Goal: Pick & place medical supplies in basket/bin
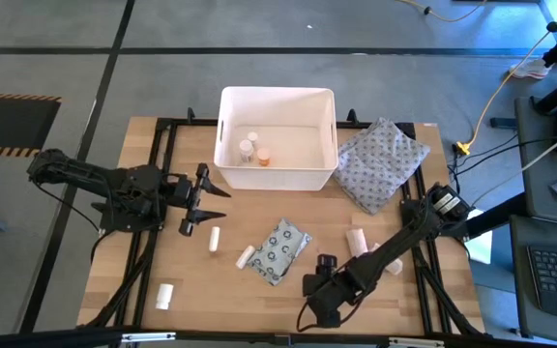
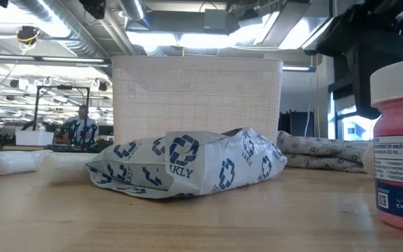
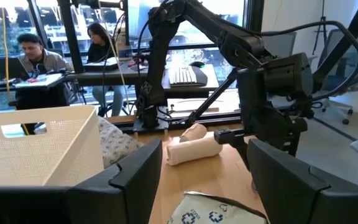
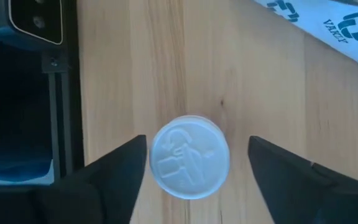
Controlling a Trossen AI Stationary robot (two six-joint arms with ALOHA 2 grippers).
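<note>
Overhead, table-level and two wrist cameras.

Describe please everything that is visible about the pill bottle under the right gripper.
The pill bottle stands upright on the wooden table, near its front edge. From above only its round white cap shows, with an embossed figure on it. The low view shows a pink body with a printed label under the white cap. The right gripper is directly above it, its open fingers on either side, not touching. The patterned packet lies apart from it.

Grey floor [image 1: 56, 58], big windows [image 3: 55, 18], people seated at desks [image 3: 42, 81].
</note>
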